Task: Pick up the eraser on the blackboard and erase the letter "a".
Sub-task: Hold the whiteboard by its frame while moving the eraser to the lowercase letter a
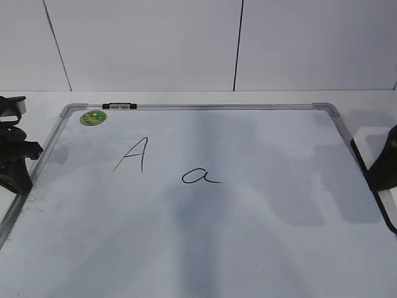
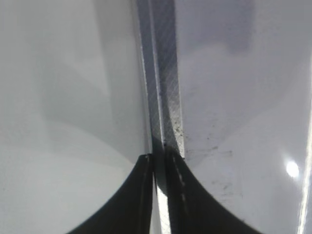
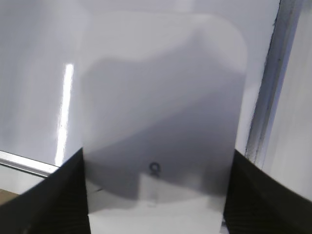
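Soft, even light leaves broad grey shadows across the blackboard [image 1: 248,236], glare streaks (one round hotspot in the left wrist view) mark its surface, and both wrist views are blurred.

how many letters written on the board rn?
2: capital A left of centre on the blackboard, the letter "a" just right and slightly nearer. The board's near part is out of frame.
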`<state>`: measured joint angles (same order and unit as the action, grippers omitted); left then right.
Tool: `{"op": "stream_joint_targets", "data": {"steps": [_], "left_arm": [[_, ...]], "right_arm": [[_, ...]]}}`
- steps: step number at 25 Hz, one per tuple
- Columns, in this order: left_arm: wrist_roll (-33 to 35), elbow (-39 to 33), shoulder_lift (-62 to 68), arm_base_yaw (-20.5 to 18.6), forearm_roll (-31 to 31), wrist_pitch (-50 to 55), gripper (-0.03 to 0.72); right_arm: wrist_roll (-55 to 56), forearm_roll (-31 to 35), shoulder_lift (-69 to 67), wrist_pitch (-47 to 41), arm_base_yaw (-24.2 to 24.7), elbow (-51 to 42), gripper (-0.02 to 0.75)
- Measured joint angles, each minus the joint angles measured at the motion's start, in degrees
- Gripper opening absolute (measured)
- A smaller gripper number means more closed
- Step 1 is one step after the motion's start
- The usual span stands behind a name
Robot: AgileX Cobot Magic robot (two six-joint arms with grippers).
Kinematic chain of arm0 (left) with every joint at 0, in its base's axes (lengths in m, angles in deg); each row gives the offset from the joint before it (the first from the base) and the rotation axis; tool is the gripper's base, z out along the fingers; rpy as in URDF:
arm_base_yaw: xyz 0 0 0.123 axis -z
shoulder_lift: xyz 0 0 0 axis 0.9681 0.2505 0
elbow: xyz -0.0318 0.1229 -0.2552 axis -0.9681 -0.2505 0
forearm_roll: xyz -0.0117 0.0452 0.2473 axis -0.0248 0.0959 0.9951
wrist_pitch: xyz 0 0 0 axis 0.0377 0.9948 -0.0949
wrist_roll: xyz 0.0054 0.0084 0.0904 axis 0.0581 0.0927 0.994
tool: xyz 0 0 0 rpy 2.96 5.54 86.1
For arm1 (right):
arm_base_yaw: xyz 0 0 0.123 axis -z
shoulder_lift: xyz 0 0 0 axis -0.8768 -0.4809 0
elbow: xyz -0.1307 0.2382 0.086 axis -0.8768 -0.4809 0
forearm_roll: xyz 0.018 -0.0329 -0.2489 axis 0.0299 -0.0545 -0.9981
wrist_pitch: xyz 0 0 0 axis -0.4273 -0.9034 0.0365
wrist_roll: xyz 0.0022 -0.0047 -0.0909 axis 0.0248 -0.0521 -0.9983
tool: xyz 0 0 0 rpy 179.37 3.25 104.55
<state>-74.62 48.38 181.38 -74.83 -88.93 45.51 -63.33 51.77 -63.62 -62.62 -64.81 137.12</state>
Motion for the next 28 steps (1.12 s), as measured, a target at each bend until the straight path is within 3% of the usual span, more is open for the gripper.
{"op": "stream_joint_targets", "data": {"steps": [7,13,21,28], "left_arm": [[-0.13,0.0,0.0,0.0,0.0,0.07,0.048],[-0.13,0.0,0.0,-0.11,0.0,0.07,0.048],[-0.13,0.0,0.0,-0.11,0.0,0.07,0.048],[-0.13,0.0,0.0,-0.11,0.0,0.07,0.048]], "right_arm": [[-0.42,0.23,-0.25,0.1,-0.27,0.0,0.568],[-0.64,0.23,-5.6,-1.04,-4.79,2.52,0.568],[2.26,-2.98,-17.76,-1.14,-13.65,14.85,0.568],[3.48,-4.64,-28.97,-3.06,-17.63,27.95,0.568]]}}
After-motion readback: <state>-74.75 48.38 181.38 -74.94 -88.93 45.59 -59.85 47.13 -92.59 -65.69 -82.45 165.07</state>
